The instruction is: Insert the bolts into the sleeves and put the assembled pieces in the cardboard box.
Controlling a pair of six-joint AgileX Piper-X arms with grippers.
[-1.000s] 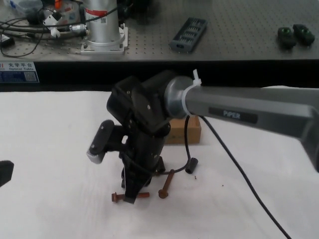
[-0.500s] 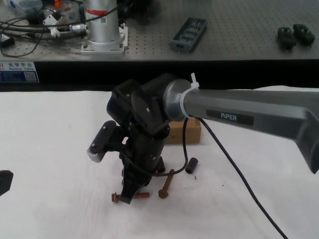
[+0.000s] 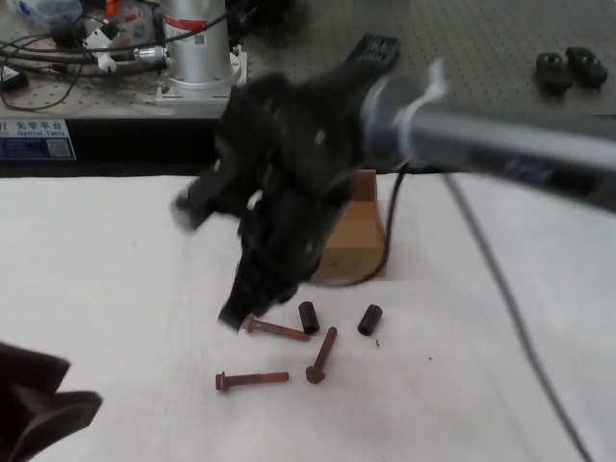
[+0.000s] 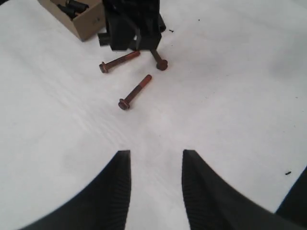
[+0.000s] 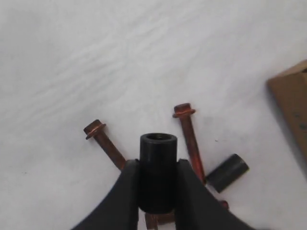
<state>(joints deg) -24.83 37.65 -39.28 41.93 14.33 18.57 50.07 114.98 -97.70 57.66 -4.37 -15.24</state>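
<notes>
Right tool (image 5: pixel 158 165) is clenched on a black sleeve (image 5: pixel 158 148), a finger on each side and the sleeve's open end poking out past the fingertips. Beneath and around that held sleeve, on the white counter (image 3: pixel 115 279), are the bolts.

In the high view they lie in the lower middle of the frame. The low bolt (image 3: pixel 252 380) is nearest the bottom edge, and the slanted bolt (image 3: pixel 321 354) is just to its right. The upper bolt (image 3: pixel 277 330) is above them, its head almost at the blurred tip of the right tool.

Two loose sleeves are down on the counter. The near sleeve (image 3: pixel 308 318) is right at the upper bolt's other end; whether they touch, I cannot tell. The far sleeve (image 3: pixel 370 320) is a little to the right, apart from the bolts.

The cardboard box (image 3: pixel 351 241) stands just above them at mid-frame. It is partly behind the right arm (image 3: pixel 462 135), which comes in from the right edge.

Over to the left tool (image 4: pixel 156 163): released, fingers (image 4: pixel 120 191) spread with bare counter between them, grasping nothing. In the high view it sits at the lower left corner, well apart from the bolts and the box. Its own camera shows dark pieces (image 4: pixel 72 5) inside the box, with the right tool just beside the box, over the bolts.
</notes>
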